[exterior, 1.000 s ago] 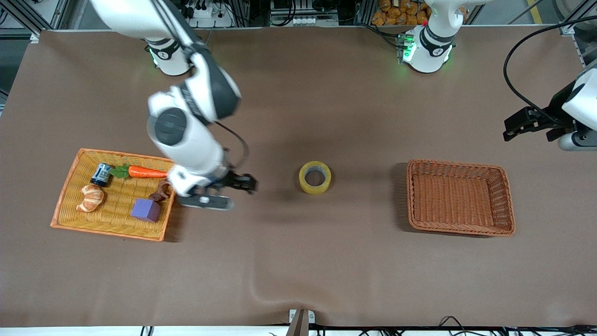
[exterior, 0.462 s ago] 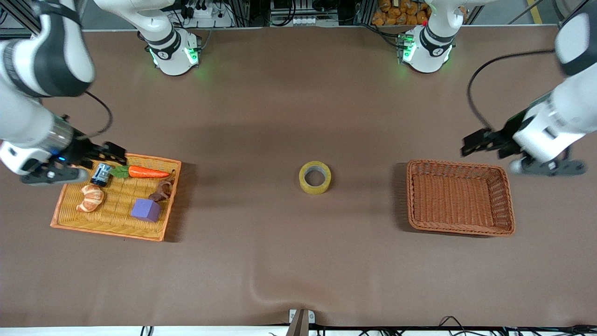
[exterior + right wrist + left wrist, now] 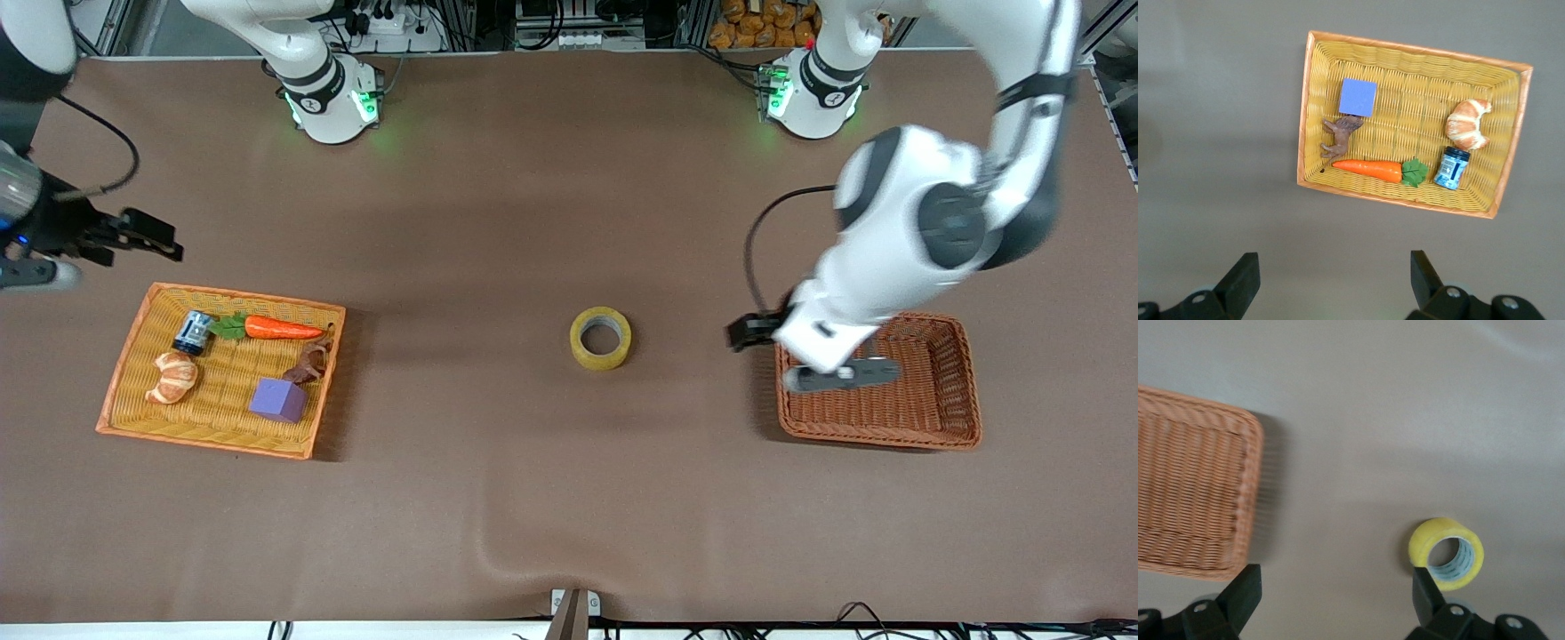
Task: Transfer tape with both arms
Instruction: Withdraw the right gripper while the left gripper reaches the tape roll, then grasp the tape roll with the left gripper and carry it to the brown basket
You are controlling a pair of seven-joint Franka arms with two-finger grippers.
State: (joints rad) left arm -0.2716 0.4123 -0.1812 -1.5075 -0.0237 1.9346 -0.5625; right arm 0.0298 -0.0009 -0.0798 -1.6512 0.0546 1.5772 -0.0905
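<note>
Brown worktop [image 3: 533, 498] carries two baskets and the tape. Left arm [image 3: 925, 240] reaches down from its base over the brown wicker basket [image 3: 933, 418]; right arm [image 3: 18, 204] is drawn back at its own end of the worktop. The brown wicker basket sits toward the left arm's end and holds nothing visible. The yellow tray basket [image 3: 120, 382] sits toward the right arm's end and holds five items: a purple block [image 3: 277, 399], an orange carrot toy [image 3: 283, 328] with green leaves, a croissant toy [image 3: 172, 376], a small brown animal figure [image 3: 309, 363] and a blue-labelled jar [image 3: 193, 332]. Left claw [image 3: 754, 332] hangs over the bare worktop just beside the brown basket's edge on the tape's side, jaws spread wide, holding nothing; the left wrist view shows both fingers [image 3: 1245, 597] apart with the tape ahead of the right-hand one. Right claw [image 3: 147, 237] hangs over the worktop beside the yellow tray, jaws likewise spread wide and empty; the right wrist view looks down on the tray from above. Tape [image 3: 601, 338], a yellowish ring lying flat with its core opening upward, rests on the worktop between the two baskets, near the middle, touching nothing.
</note>
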